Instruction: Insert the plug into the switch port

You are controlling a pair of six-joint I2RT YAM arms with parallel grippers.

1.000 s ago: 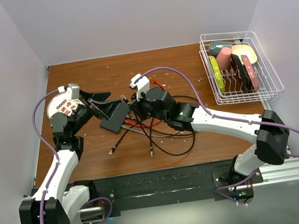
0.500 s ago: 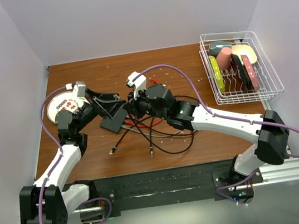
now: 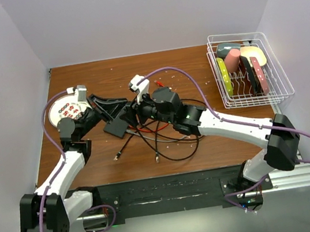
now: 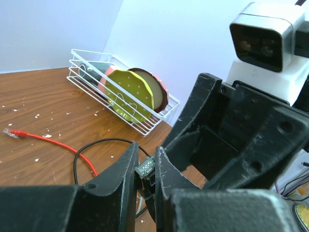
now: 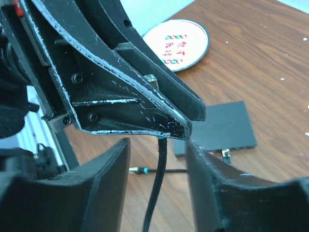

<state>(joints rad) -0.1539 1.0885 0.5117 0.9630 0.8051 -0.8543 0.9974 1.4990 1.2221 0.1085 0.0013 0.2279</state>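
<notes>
Your left gripper (image 4: 145, 155) pinches the plug (image 4: 144, 168) (right gripper (image 5: 157, 153) spread around its cable (image 5: 155, 188)); a cable tug could twist it loose.

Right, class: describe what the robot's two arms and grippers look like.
Both the left arm and right arm have white links joined by black joints, with a purple cable looping along each. The left gripper and right gripper are black with pale-scuffed finger edges. A white camera block sits at each wrist.

The left tool (image 4: 146, 162) pinches a clear plug (image 4: 144, 169) between its 2 fingers; a red cable (image 4: 48, 141) lies on the table (image 4: 38, 96).
</notes>
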